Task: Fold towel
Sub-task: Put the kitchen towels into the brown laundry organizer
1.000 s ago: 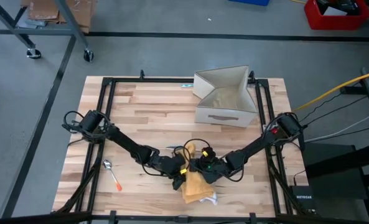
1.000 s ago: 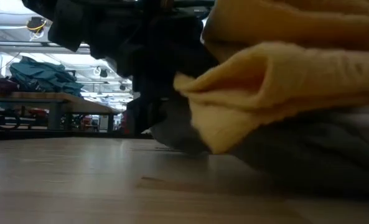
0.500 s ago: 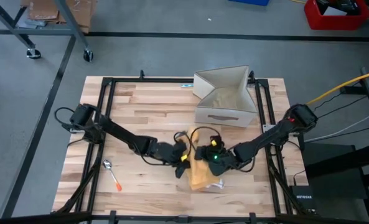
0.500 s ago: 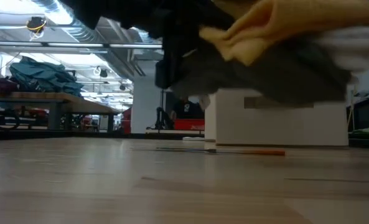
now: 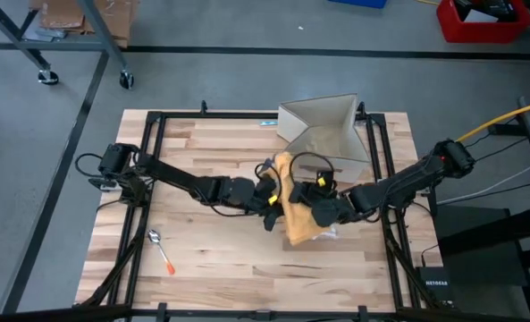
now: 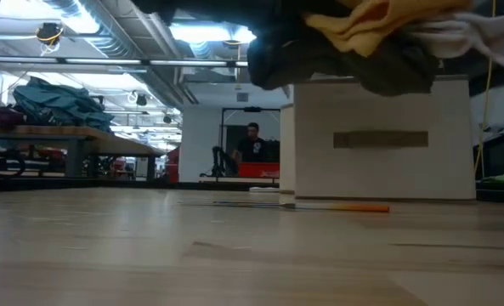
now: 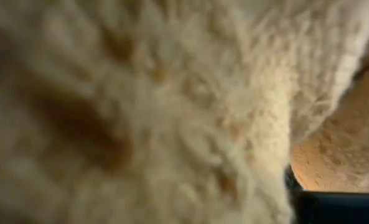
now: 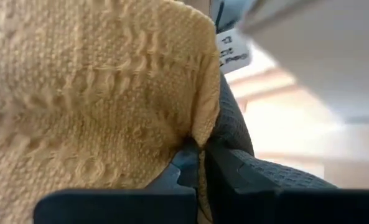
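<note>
Towel, yellow with grey and white parts, hangs above the tabletop near its middle, just in front of the open beige box. The left tool is clamped on its left edge and the right tool is clamped on its right side. 1 spoon with an orange handle lies well apart, near the front left corner.

The wooden table carries a beige box and, seemingly, a spoon.
</note>
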Tool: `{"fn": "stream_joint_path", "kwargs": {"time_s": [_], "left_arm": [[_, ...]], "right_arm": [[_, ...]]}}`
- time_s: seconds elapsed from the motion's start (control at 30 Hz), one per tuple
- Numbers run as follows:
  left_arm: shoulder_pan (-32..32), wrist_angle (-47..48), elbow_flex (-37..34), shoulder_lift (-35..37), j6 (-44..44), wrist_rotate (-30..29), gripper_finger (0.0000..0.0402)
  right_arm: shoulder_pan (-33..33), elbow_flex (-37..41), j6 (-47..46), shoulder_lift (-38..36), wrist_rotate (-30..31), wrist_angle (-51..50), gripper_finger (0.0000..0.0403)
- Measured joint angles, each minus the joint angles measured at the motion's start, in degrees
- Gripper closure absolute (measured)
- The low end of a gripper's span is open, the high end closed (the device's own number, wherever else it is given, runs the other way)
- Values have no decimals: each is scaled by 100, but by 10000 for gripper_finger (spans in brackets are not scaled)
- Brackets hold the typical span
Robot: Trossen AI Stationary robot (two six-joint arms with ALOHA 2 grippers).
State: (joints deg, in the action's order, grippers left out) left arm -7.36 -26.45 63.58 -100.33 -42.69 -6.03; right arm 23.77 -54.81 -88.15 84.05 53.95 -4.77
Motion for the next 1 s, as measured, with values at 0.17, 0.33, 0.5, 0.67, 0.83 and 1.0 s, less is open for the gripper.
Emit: {"fn": "stream_joint_path", "kwargs": {"time_s": [0.17,0.33,0.5,0.67,0.83,1.0], "left_arm": [[327,146,369,-2,111,70,382],[705,284,726,-2,166,184,382],[1093,606,1117,-7,328,224,380],[1458,895,1378,-11,543,226,382],[1768,870,1492,-11,542,226,380],[1994,799,1496,-11,541,222,383]], "right_arm": [[-161,-12,371,-482,303,-270,388],[-508,-20,888,-879,450,-332,387],[-1008,-33,1275,-1117,453,-283,387],[-1514,-27,1653,-1256,368,-120,387],[-2057,-25,1950,-1357,66,111,386],[-2547,-13,2324,-1350,-340,456,386]]}}
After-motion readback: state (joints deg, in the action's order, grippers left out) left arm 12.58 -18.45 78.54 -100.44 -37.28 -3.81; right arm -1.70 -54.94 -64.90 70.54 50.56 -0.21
